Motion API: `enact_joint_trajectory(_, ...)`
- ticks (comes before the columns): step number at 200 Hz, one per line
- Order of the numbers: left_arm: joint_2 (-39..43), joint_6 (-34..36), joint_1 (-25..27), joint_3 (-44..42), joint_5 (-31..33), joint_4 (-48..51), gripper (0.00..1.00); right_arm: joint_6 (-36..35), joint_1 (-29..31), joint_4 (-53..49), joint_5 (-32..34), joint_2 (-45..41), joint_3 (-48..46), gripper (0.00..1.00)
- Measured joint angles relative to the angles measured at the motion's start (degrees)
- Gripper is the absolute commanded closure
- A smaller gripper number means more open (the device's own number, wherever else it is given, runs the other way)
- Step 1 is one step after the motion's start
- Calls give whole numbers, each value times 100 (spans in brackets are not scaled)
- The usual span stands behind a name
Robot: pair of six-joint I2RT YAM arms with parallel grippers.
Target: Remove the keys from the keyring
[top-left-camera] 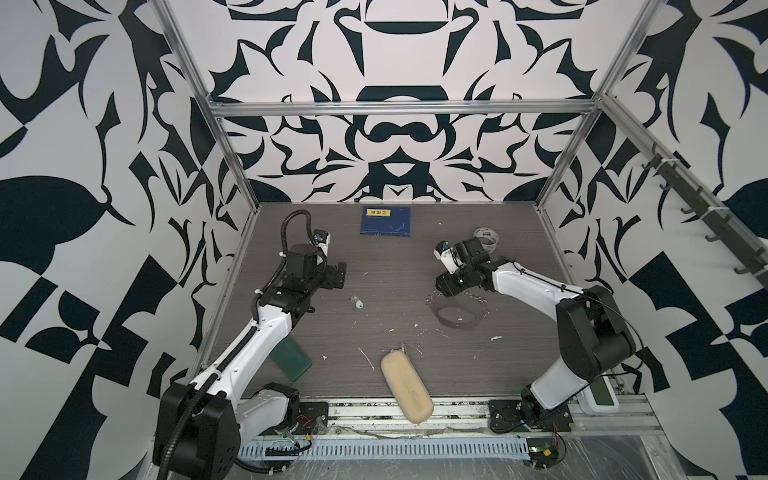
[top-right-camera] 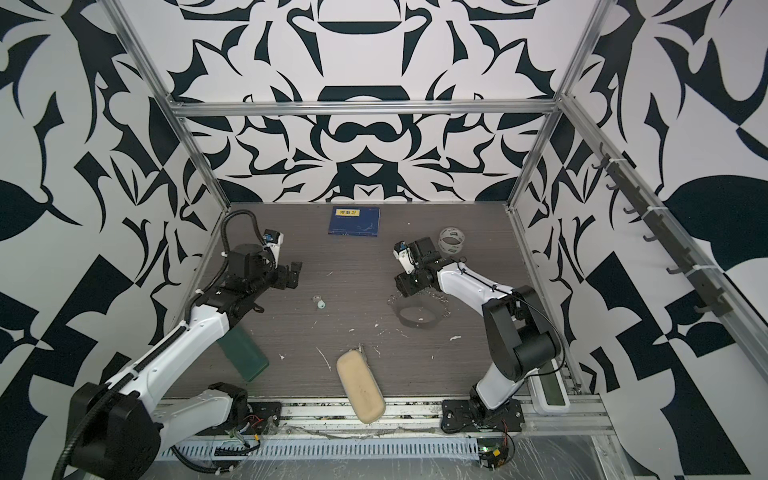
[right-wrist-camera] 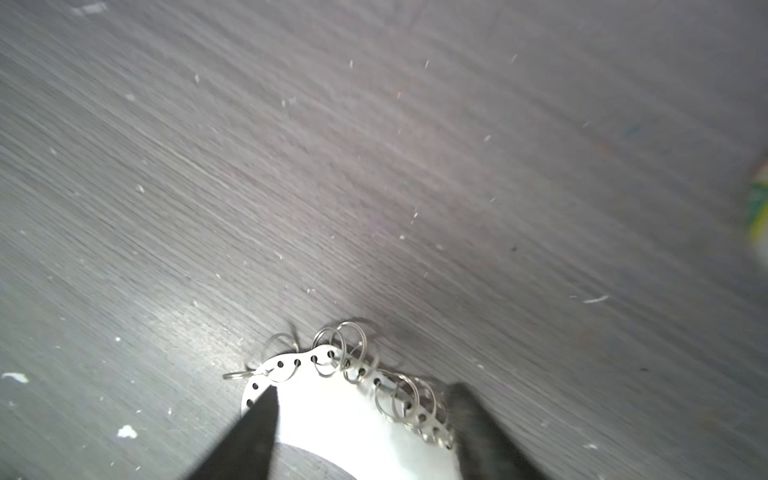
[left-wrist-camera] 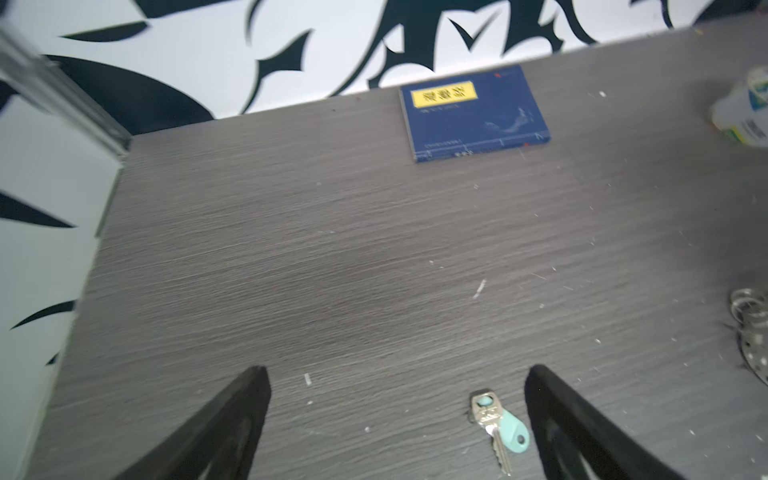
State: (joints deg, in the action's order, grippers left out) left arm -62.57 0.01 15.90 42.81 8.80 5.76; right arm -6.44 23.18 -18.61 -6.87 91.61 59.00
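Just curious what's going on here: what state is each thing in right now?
Left gripper: open, empty, near the keys.
Right gripper: open, over the keyring.
Keys: loose on the table, off the keyring.
Keyring: lying on the table, small rings attached.
Book: closed, flat.
Beige case: closed, overhanging the table's front edge.

The keys (top-left-camera: pixel 357 304) are lying on the worktop (top-left-camera: pixel 395 266) left of centre, well apart from the keyring (top-left-camera: pixel 456 326), which is lying to their right. The book (top-left-camera: pixel 385 221) is lying behind both at the back edge, the tape roll (top-left-camera: pixel 487 238) is sitting behind the keyring, and the case (top-left-camera: pixel 409 388) is overhanging the front edge.
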Motion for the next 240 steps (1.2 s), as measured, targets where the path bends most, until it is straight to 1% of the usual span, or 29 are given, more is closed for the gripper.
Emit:
enact_joint_trajectory(19,348,-59,-216,-190,9,-278,1,0,-83,-20,219,-608,-26,1)
enact_joint_trajectory(32,590,-83,-321,-404,55,-575,1,85,-227,356,463,-1193,-313,0)
enact_joint_trajectory(59,1034,-181,-426,-1045,240,-1283,1,435,-723,1552,1143,-2577,-1692,1)
enact_joint_trajectory(76,1226,-267,-433,-1565,442,-1797,1,638,-918,2210,1617,-2898,-2490,1)
enact_joint_trajectory(99,1434,-332,-433,-2332,804,-2514,1,761,-933,3143,2098,-2771,-3425,0)
enact_joint_trajectory(115,1541,-348,-433,-2782,1102,-2916,1,756,-933,3681,2326,-2608,-3882,1)
enact_joint_trajectory(138,1582,-343,-433,-3150,1517,-3368,1,636,-935,4516,2564,-2194,-4098,0)
enact_joint_trajectory(163,1440,-299,-433,-3296,1818,-3836,0,411,-938,5845,2796,-1523,-4295,0)
enact_joint_trajectory(188,942,-229,-439,-3322,1932,-4378,1,254,-973,7005,2809,-614,-4409,1)
enact_joint_trajectory(205,476,-125,-444,-3399,1932,-4881,0,195,-1014,7580,2811,-114,-4476,0)
enact_joint_trajectory(217,107,-26,-450,-3460,1930,-5261,1,177,-1036,7726,2809,17,-4503,1)
enact_joint_trajectory(240,-590,138,-476,-3515,1882,-5960,0,177,-1082,7814,2798,-9,-4481,1)
